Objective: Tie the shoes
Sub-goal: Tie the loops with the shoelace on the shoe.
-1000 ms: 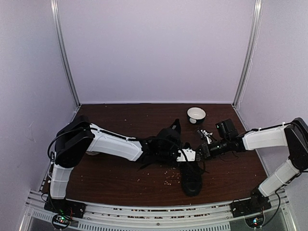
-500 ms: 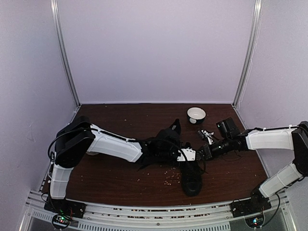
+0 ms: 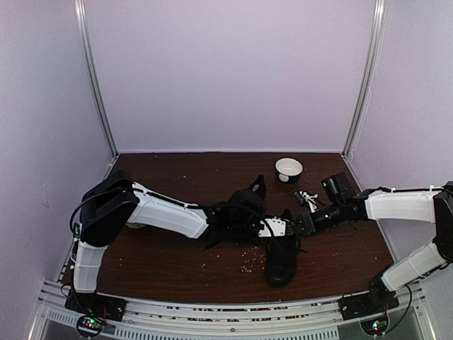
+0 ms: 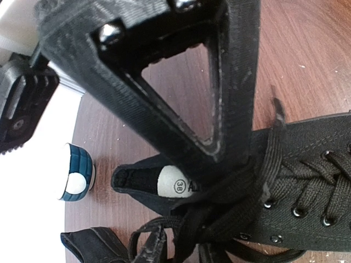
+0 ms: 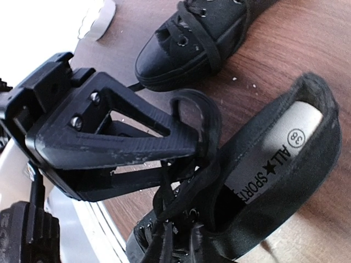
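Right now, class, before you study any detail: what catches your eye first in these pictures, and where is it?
The left arm and right arm reach in from either side and meet mid-table over a black shoe. In the right wrist view the jaws pinch a loop of lace above that shoe's open mouth. A second shoe lies just behind, under the left arm, and a white bowl stands near the far wall.

The right arm (image 3: 400,205) has shifted its elbow slightly outward, and the right gripper (image 3: 303,222), with a lace (image 5: 211,123) looped at its tip, has turned the near shoe (image 3: 281,258) slightly.
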Action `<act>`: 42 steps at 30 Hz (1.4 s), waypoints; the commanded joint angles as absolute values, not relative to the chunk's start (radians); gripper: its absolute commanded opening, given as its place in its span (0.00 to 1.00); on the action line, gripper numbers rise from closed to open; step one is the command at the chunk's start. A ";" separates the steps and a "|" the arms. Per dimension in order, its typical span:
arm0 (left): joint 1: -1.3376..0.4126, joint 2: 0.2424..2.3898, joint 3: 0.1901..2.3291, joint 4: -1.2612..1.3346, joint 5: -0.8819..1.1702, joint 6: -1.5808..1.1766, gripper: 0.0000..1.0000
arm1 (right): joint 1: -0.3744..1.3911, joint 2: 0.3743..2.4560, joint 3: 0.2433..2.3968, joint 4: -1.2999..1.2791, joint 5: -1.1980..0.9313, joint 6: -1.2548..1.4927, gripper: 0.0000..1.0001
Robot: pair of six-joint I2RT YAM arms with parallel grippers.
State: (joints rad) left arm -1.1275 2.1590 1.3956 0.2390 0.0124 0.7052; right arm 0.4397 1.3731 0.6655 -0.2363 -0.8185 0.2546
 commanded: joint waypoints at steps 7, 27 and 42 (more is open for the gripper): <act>-1.121 2.157 1.461 0.255 0.056 0.688 0.25 | 0.423 1.346 0.703 -0.275 -0.809 0.231 0.20; -1.121 2.184 1.497 0.201 0.099 0.702 0.31 | 0.420 1.365 0.682 -0.186 -0.902 0.290 0.14; -1.121 2.066 1.401 0.152 0.121 0.709 0.70 | 0.354 1.294 0.667 -0.207 -0.738 0.341 0.18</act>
State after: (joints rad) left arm -1.1263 2.1548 1.4517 0.1596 0.0860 0.7101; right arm 0.3962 1.3537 0.6827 -0.2165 -0.8494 0.3038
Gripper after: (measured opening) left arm 0.597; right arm 0.159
